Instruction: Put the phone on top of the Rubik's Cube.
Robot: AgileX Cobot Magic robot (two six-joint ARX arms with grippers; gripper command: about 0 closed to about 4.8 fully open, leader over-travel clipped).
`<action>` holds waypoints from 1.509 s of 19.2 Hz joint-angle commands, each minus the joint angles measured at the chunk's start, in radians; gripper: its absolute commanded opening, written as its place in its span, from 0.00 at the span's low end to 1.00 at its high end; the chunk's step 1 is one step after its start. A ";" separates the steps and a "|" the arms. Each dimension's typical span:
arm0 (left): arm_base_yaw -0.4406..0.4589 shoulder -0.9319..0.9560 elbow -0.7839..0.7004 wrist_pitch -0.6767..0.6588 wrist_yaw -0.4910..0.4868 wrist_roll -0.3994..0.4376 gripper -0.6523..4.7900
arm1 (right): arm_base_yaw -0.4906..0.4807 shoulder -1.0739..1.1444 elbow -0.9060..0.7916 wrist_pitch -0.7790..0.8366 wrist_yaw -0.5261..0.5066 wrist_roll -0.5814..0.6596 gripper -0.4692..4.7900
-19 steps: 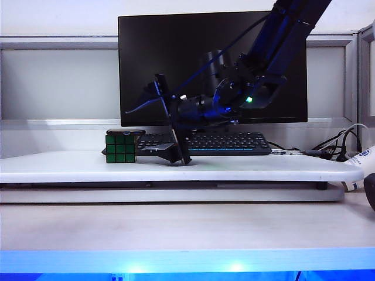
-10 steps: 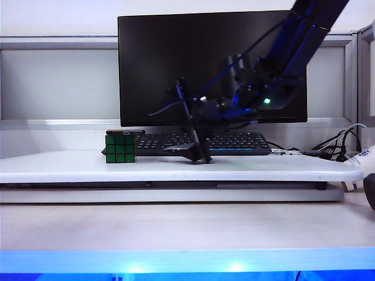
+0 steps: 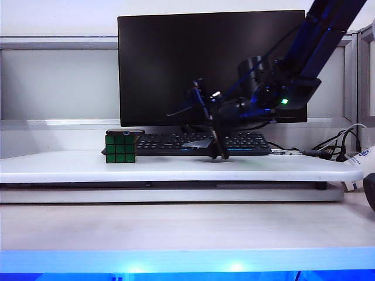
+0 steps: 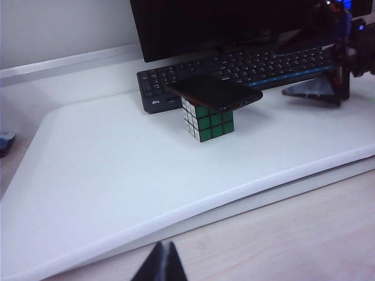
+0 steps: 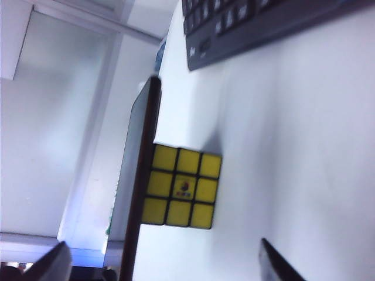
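My right gripper (image 3: 218,153), jaws apart and empty, sits well clear of the phone (image 3: 125,132) lying atop the Rubik's Cube (image 3: 120,148) near the worktop's (image 3: 176,168) left end; my left gripper (image 4: 159,266) looks closed

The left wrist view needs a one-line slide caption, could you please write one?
Thin black slab phone lying atop the green-faced Rubik's Cube before the black keyboard, open right gripper apart.

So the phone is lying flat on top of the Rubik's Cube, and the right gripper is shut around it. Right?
Not quite. The phone does lie flat on the Rubik's Cube, as the left wrist view shows, but the right gripper is open, empty and off to the side in front of the keyboard, as the exterior view shows.
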 commanded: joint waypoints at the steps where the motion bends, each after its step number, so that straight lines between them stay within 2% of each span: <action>1: 0.001 0.000 0.000 -0.046 0.007 0.003 0.11 | -0.024 -0.038 0.000 -0.006 -0.018 -0.078 0.83; 3: 0.001 0.000 0.000 -0.091 0.011 0.003 0.11 | -0.036 -0.074 0.000 -0.082 -0.016 -0.167 0.82; 6: 0.001 0.000 0.000 -0.117 0.071 0.003 0.11 | -0.045 -0.149 0.000 -0.271 0.010 -0.360 0.82; 10: 0.001 0.000 0.000 -0.136 0.093 0.004 0.11 | -0.045 -0.248 0.000 -0.490 0.123 -0.601 0.76; 12: 0.001 0.000 0.000 -0.136 0.097 0.004 0.11 | -0.045 -0.301 0.000 -0.582 0.183 -0.700 0.70; 16: 0.001 0.000 0.000 -0.136 0.101 0.005 0.11 | -0.045 -0.428 -0.007 -0.794 0.362 -0.929 0.63; 19: 0.001 0.000 0.000 -0.135 0.130 0.004 0.11 | -0.045 -0.553 -0.106 -0.795 0.458 -0.985 0.48; 22: 0.001 0.000 0.001 -0.136 0.156 0.004 0.11 | -0.045 -0.726 -0.297 -0.733 0.566 -0.994 0.47; 25: 0.001 0.000 0.001 -0.135 0.183 0.008 0.11 | -0.045 -0.880 -0.484 -0.677 0.636 -0.991 0.32; 29: 0.001 0.000 0.002 -0.135 0.209 0.006 0.11 | -0.045 -1.038 -0.710 -0.578 0.638 -0.966 0.07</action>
